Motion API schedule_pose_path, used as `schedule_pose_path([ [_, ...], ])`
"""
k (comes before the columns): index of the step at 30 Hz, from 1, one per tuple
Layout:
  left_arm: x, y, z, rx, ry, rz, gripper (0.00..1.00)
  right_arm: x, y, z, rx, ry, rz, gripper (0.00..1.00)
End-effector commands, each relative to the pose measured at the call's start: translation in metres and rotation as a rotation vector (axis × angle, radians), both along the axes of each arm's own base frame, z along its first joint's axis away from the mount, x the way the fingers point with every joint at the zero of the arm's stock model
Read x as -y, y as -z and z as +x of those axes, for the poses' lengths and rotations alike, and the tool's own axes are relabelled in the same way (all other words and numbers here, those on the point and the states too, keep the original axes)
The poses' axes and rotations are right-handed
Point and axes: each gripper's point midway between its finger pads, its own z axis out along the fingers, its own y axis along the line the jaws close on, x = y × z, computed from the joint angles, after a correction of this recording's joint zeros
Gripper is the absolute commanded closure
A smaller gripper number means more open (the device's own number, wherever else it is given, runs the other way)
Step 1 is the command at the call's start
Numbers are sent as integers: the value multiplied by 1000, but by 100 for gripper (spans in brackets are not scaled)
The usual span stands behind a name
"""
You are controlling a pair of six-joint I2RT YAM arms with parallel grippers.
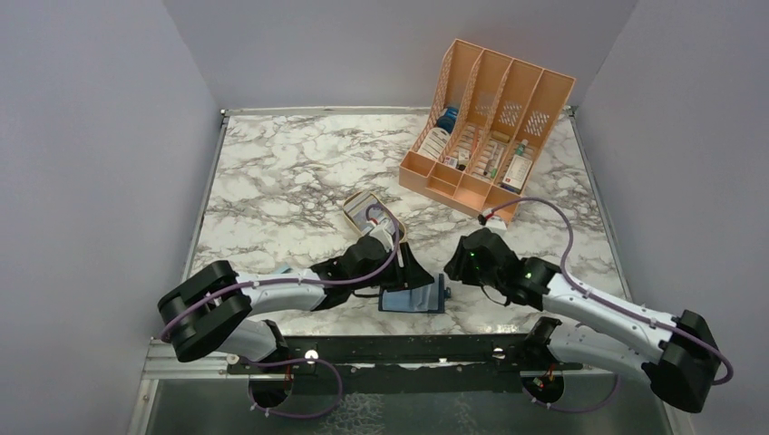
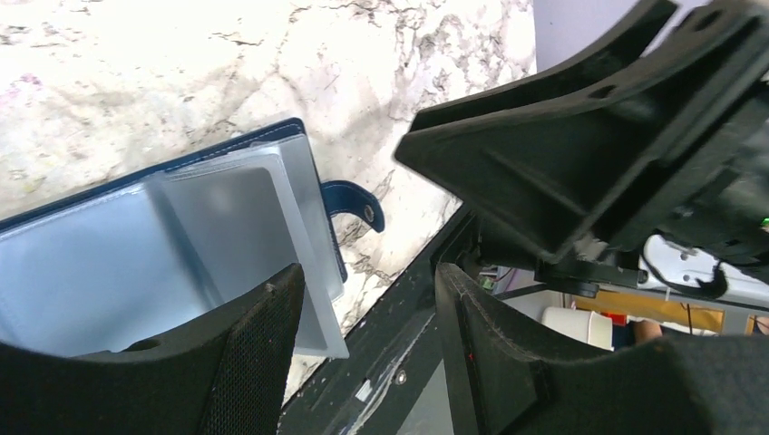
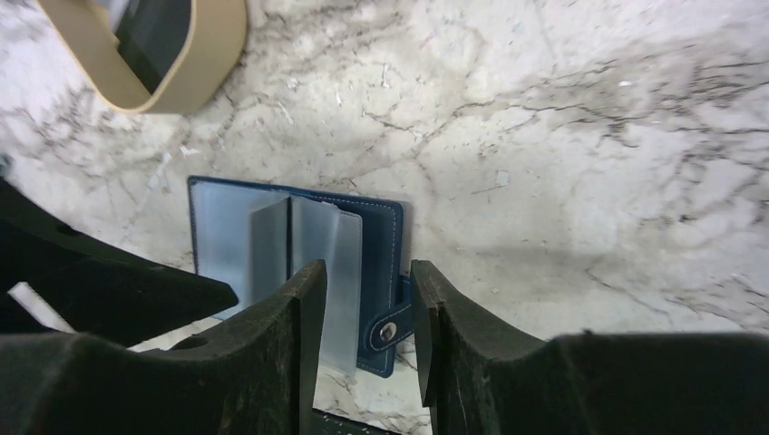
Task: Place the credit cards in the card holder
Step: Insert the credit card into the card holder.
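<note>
The left pincer (image 2: 363, 304) hangs spread and empty over the near edge of the marble-patterned bench (image 1: 272, 181), its mesh-faced fingers (image 2: 249, 358) just above the right half of the holder. Behind it stands the gold rounded-rectangle tin (image 3: 210, 62) with something dark and pale inside. That may be the thin flat credit cards, but the views are too poor to be sure, and no card shows in either pincer. The small navy-blue card holder with grey-clear sleeve pages (image 3: 322, 240) lies open and flat near the front edge between the two arms, one sleeve standing up from the spine and the snap tab (image 3: 390, 331) sticking out on its right. The right pincer (image 3: 365, 281) hovers over that tab side, jaws moderately parted and gripping nothing. The peach-orange slotted file rack (image 1: 458, 186) sits well apart at the back right. I judge the step to be readying the opened holder. The next move calls for steadying a sleeve and fetching a card.
</note>
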Motion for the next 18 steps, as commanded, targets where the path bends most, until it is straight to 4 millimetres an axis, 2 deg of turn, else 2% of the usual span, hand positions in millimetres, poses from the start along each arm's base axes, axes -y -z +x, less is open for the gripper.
schedule_pose_path([
  [1, 18, -23, -1, 54, 53, -59, 43, 33, -31, 7, 91, 138, -36, 60],
  [6, 17, -20, 1, 86, 55, -39, 43, 30, -53, 7, 136, 133, 37, 60],
  [11, 3, -10, 13, 130, 11, 49, 45, 9, -74, 11, 197, 21, 93, 60],
  [15, -33, 0, 40, 169, -92, 247, 45, -6, -90, 18, 233, -26, 122, 60],
  [18, -65, -4, 63, 218, -146, 374, 45, -19, -95, 22, 229, -51, 143, 61],
])
